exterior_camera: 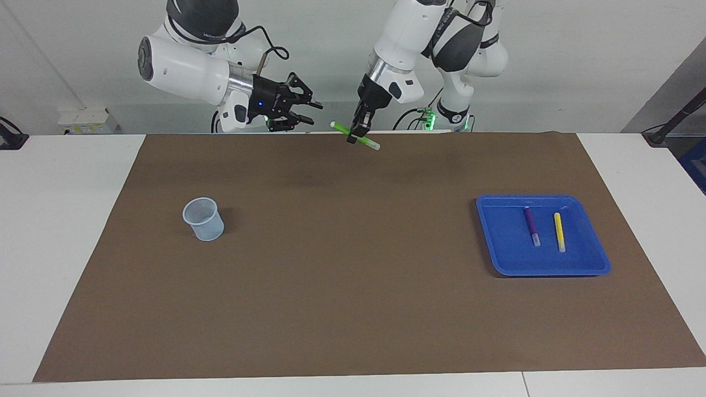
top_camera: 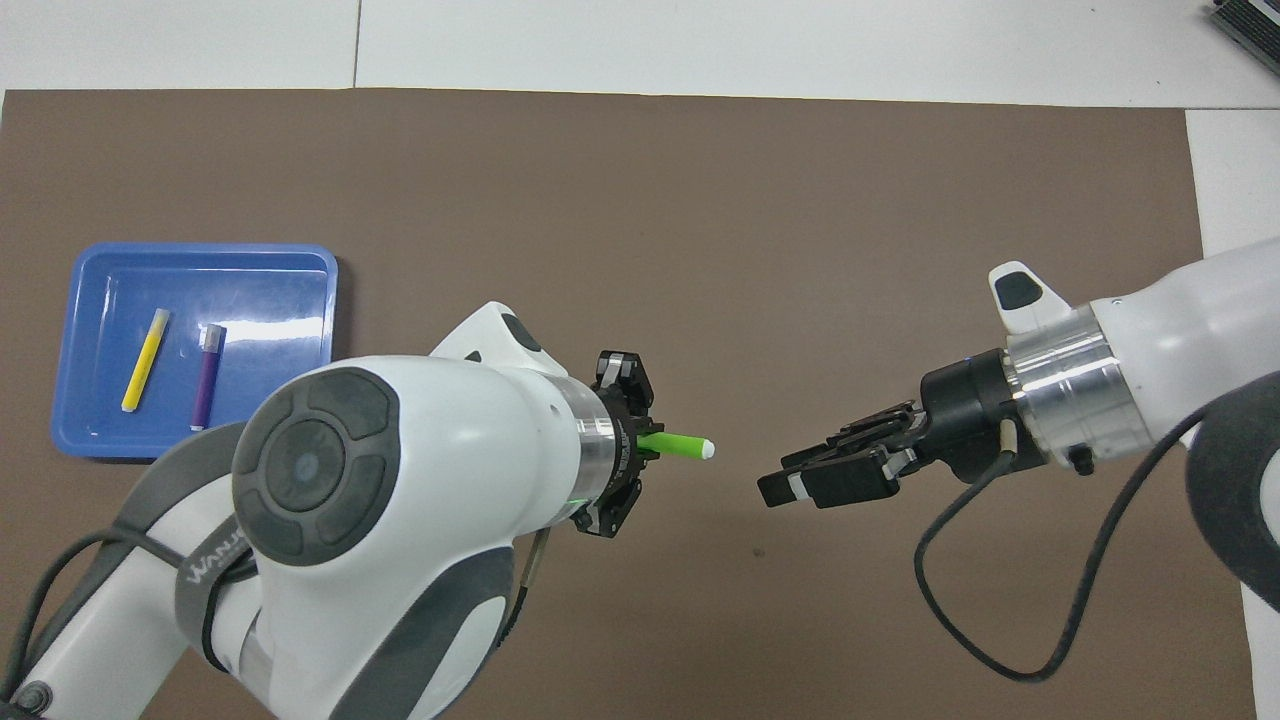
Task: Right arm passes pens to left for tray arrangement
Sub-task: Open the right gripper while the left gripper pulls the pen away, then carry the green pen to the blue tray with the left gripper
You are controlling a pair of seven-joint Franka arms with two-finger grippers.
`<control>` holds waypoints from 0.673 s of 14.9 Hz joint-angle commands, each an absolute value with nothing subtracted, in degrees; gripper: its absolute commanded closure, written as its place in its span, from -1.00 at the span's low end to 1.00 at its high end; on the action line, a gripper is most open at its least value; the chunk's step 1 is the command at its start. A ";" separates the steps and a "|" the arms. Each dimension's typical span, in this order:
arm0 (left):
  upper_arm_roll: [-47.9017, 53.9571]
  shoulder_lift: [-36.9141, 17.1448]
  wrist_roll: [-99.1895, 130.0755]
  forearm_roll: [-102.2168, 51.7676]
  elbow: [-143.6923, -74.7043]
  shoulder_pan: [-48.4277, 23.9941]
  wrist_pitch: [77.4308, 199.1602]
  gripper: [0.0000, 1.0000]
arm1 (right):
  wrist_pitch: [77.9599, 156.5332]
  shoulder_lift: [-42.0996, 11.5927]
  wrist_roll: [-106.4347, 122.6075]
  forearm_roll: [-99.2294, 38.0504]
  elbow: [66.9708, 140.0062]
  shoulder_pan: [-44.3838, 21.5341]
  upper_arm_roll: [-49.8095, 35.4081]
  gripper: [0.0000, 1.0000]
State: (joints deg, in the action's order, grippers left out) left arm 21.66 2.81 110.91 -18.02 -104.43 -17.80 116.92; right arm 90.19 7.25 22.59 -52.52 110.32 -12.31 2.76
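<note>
On blue tray (exterior_camera: 499, 259): two pens; one green pen (exterior_camera: 356, 137) aloft.

Both arms are glossy white with dark grey joint patches and round grey end caps. The right arm (exterior_camera: 187, 60) carries a silver wrist ring, a looping black cable plugged in beside it, and a black linkage claw (exterior_camera: 309, 112) with a small blue light. The left arm (exterior_camera: 436, 38) has a silver ring too, grey lettering on its dark band, and a plain black claw (exterior_camera: 356, 132). Green lights glow at the bases.
</note>
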 commanded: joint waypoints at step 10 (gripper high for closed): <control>21.88 6.32 75.02 -17.14 -109.50 1.12 104.15 1.00 | 89.21 7.65 22.24 -51.59 109.69 -11.34 2.64 -1.00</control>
State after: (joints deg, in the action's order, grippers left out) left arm 21.33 3.39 82.71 -17.61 -105.91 -2.85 105.20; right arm 90.08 7.34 22.59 -52.44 110.08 -12.25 2.87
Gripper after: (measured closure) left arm 0.811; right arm 0.000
